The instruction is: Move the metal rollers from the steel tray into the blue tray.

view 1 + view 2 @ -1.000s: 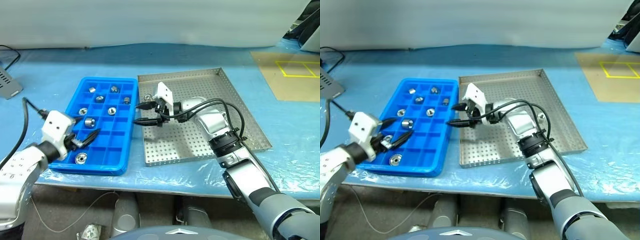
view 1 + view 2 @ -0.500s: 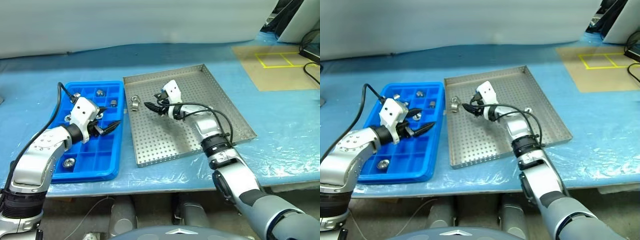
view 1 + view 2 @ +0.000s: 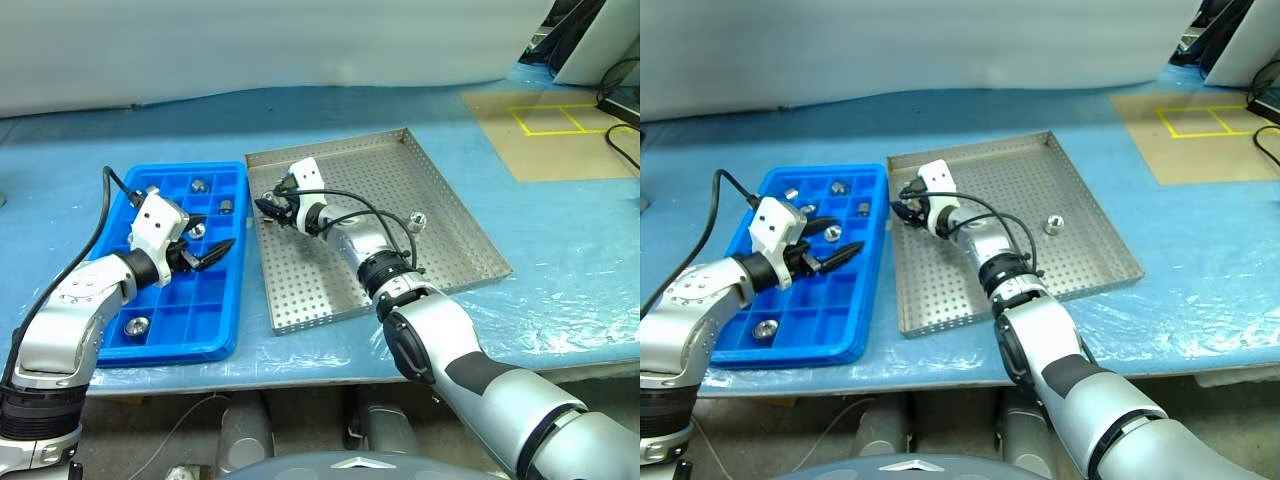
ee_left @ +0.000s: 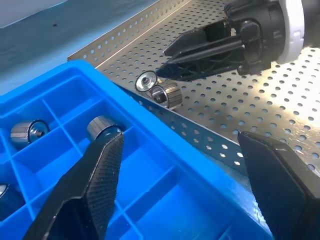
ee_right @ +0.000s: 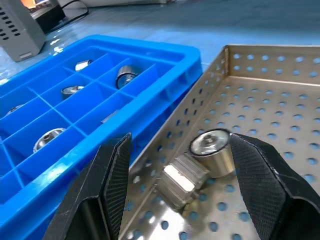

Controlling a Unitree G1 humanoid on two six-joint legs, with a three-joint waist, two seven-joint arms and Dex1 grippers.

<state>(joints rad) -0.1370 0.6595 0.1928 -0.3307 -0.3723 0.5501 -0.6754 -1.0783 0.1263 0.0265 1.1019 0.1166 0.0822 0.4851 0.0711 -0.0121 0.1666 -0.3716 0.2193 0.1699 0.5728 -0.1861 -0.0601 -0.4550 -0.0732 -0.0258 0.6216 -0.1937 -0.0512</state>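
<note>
Where the large silver perforated steel tray (image 3: pixel 440 230) meets the bright blue gridded plastic tray (image 3: pixel 225 300), two small shiny metal rollers (image 5: pixel 200 162) lie touching each other on the steel floor, in its far left corner just inside the rim. A third roller (image 3: pixel 1051 223) sits alone toward the tray's right side, well apart from them. Several more rollers (image 3: pixel 839 187) already rest in the blue tray's compartments, most in the far rows and one (image 3: pixel 765 328) in a near-left cell.

Since half a second ago the right end effector (image 3: pixel 270 206) has slid left across the steel tray to that corner pair; earlier it hung nearer the tray's middle. Its two black fingers (image 5: pixel 112 172) stand wide apart on either side of the two rollers, not closed on either, and it holds nothing. The left wrist view shows its fingertips just above the pair.

Over the blue tray's far middle cells, the left end effector (image 3: pixel 200 252) hovers with its fingers spread wide and empty, pointing right toward the steel tray, in much the same spot as half a second ago.

Both trays sit side by side on the counter (image 3: pixel 560 230), which is covered in blue sheeting, with the blue tray on the left. A tan patch marked with yellow lines (image 3: pixel 545 120) lies at the far right.
</note>
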